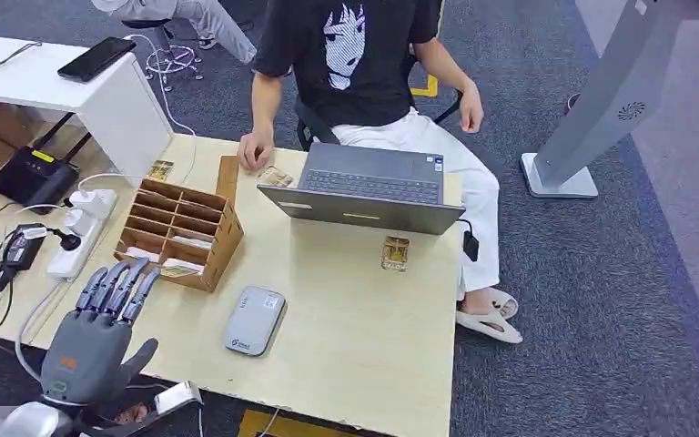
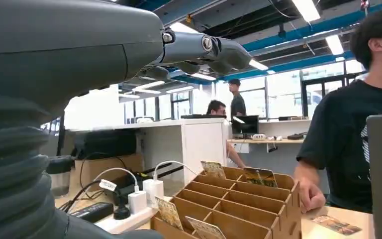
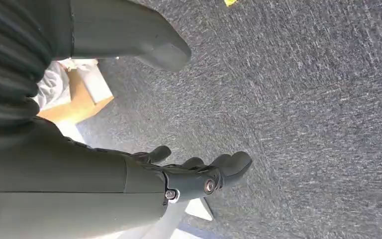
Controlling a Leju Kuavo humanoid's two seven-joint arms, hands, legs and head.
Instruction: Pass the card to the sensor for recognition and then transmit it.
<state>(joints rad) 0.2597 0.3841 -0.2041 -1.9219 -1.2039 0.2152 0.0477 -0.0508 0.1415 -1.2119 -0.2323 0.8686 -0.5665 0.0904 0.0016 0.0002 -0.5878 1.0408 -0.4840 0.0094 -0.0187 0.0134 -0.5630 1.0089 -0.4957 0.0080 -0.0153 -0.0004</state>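
On grey carpet [image 1: 601,300], a pale wood-grain bench [image 1: 364,319] carries everything. At its far edge an open grey laptop [image 1: 369,187], flat and rectangular, with a seated person [image 1: 355,64] behind it. Near the left edge a brown cardboard organizer [image 1: 180,232] with divided slots, cards standing in several. Toward the near edge a rounded grey plastic sensor [image 1: 253,320]. Right of centre a small card [image 1: 395,253] lies flat, well apart from the sensor. Left robot hand [image 1: 100,332] hovers at the near left corner, fingers straight and apart, empty. Right robot hand [image 3: 199,174] hangs over carpet, fingers loosely extended, holding nothing.
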